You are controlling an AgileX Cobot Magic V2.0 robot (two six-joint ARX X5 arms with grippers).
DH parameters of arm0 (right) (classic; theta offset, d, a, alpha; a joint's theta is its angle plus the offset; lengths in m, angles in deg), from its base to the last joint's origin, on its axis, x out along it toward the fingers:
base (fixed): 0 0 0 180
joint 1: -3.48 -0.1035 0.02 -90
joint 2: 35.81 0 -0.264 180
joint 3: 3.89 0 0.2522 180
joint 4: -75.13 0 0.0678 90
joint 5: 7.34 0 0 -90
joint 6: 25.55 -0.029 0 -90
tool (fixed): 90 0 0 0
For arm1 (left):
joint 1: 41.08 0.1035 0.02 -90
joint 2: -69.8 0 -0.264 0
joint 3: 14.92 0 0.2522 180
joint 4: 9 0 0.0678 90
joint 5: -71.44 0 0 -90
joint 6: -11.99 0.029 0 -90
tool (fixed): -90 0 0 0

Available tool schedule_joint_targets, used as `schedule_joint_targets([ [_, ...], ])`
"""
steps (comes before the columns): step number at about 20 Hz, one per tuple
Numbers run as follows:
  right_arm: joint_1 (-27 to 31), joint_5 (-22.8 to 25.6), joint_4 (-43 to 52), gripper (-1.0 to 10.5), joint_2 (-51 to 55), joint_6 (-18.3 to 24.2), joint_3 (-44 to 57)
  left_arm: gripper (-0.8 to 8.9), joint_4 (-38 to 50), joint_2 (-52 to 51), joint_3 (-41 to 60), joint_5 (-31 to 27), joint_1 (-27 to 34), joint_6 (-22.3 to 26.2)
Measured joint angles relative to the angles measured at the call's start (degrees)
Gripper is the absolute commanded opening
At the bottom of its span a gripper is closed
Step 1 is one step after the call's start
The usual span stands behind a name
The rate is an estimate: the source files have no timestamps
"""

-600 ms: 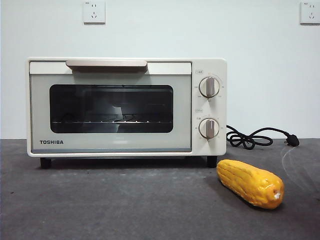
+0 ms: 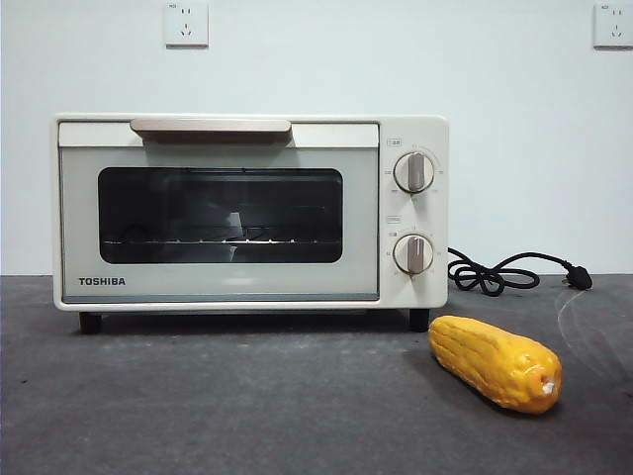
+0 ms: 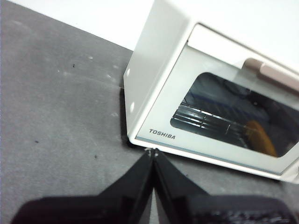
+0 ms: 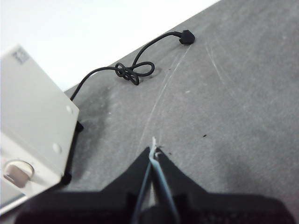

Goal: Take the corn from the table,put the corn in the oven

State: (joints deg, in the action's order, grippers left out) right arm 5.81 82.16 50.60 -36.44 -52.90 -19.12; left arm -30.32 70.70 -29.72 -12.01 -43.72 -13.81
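Note:
The orange-yellow corn (image 2: 497, 362) lies on the dark grey table (image 2: 247, 406), in front of and to the right of the cream Toshiba oven (image 2: 247, 213), white tip toward the camera. The oven door (image 2: 218, 218) is closed, its bar handle (image 2: 211, 126) at the top. Neither arm shows in the front view. In the left wrist view my left gripper (image 3: 152, 151) is shut and empty, above the table near the oven's (image 3: 201, 93) left front corner. My right gripper (image 4: 154, 150) is shut and empty over bare table right of the oven (image 4: 32, 126); the corn is out of that view.
The oven's black cord (image 2: 495, 274) lies coiled behind the corn, its plug (image 2: 580, 279) at the far right. The same cord (image 4: 133, 70) shows in the right wrist view. Two wall sockets (image 2: 186, 23) sit high on the white wall.

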Motion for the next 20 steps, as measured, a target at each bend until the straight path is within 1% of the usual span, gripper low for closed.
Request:
schedule_joint_targets([
  [2,0.0,0.0,0.0,0.0,0.0,-1.3,0.0,-0.03,0.0,0.0,0.0,0.0,0.0,-1.2],
  [6,0.0,0.3,0.1,0.0,0.0,-2.3,0.0,-0.03,0.0,0.0,0.0,0.6,0.0,-2.0],
  [10,0.0,2.1,0.5,0.0,0.0,-2.5,0.0,-0.03,-0.3,0.0,0.0,4.0,0.0,-2.4],
  [12,0.0,2.1,0.5,0.0,0.0,-2.5,0.0,-0.03,-1.4,0.0,0.0,5.4,0.0,-2.4],
  [15,0.0,1.3,-0.4,0.0,0.0,-2.5,0.0,-0.04,-1.8,1.1,0.0,7.7,0.0,-2.4],
  [20,0.0,-1.8,-0.3,0.0,-1.0,-2.4,0.0,-0.04,-1.8,4.9,0.0,11.2,0.0,-2.4],
])
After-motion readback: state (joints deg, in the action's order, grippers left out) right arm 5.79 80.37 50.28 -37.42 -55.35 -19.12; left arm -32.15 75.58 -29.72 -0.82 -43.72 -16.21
